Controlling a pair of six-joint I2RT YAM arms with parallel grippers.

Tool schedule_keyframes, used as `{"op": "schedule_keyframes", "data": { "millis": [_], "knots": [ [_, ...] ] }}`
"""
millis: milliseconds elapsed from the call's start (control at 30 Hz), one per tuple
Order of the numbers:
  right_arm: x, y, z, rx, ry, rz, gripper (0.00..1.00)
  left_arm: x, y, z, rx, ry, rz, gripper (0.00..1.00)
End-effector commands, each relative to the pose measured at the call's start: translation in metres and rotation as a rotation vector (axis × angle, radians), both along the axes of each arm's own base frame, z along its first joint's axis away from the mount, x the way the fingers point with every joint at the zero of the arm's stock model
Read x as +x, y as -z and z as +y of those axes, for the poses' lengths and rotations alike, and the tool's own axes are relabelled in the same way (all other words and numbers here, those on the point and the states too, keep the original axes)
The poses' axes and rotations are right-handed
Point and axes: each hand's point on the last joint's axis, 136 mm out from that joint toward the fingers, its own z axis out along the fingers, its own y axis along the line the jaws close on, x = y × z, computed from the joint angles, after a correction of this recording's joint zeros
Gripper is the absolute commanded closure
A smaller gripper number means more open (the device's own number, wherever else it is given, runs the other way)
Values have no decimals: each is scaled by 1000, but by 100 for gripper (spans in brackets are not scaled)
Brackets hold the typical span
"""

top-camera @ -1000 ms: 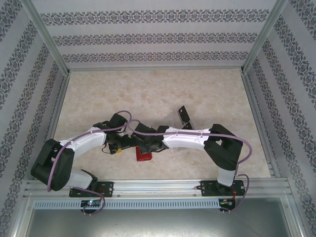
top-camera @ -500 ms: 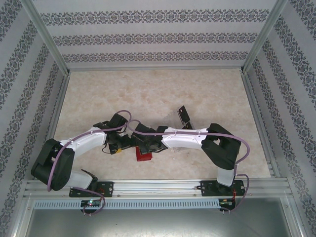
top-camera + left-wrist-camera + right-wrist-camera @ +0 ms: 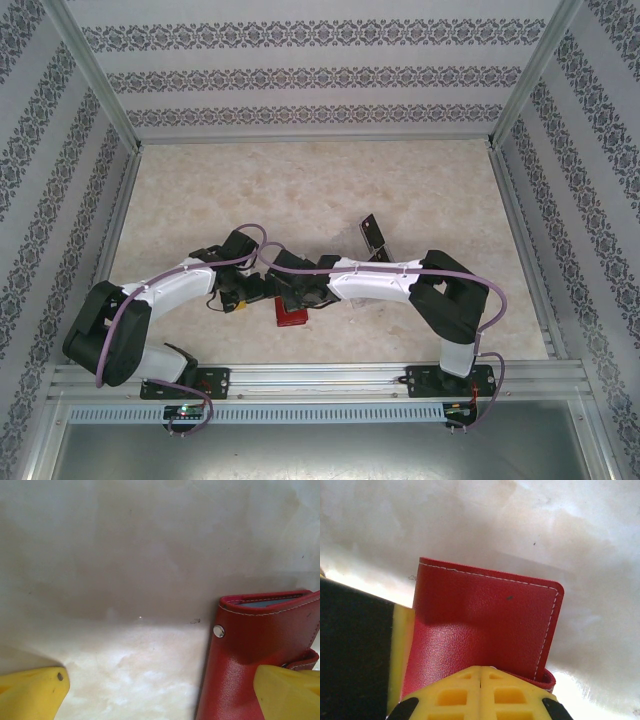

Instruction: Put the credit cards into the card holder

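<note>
Red leather-like card holder (image 3: 291,316) lies on the pale table (image 3: 300,190) in the top view, near the front edge and between the two arms. The left fingers (image 3: 241,300) and the right fingers (image 3: 297,297) meet just above it, too small here to judge their opening. Two dark credit cards sit beyond the right arm, well apart from the card holder

From the left wrist, the two yellow fingertips (image 3: 32,692) stand wide apart at the bottom corners with bare table between them and nothing gripped. The card holder fills the lower right, its metal snap stud (image 3: 218,630) showing and a grey inner pocket (image 3: 272,602) visible along the top edge. The right-hand tip overlaps its red cover

From the right wrist, the yellow fingers are pressed fully together at the bottom centre, right at the near edge of the card holder, whose stitched red cover spreads beyond them. Whether they pinch a flap of it I cannot tell. A black and yellow part (image 3: 355,650) stands at the left edge, beside the cover
</note>
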Motion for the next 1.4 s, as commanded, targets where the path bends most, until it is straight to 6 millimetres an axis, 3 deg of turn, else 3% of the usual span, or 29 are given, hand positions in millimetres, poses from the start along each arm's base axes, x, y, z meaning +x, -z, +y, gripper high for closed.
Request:
{"op": "schedule_keyframes", "data": {
  "millis": [0,200,367,600,1100,1267,1367],
  "knots": [
    [4,-3,0,2,9,-10,100,-27,31,16,90,5,97,1],
    [4,6,7,-1,4,10,100,-27,33,16,89,6,102,1],
    [-4,36,-1,-51,9,63,100,-28,33,14,83,8,107,1],
    [-12,59,-15,-95,31,95,100,-28,33,14,81,8,106,2],
    [-36,129,-77,-278,135,191,100,-29,33,13,79,4,109,2],
    [-37,130,-93,-275,189,191,100,-29,32,13,78,4,110,2],
    [-31,123,-92,-259,188,177,100,-28,31,12,75,6,108,2]
  ]
}}
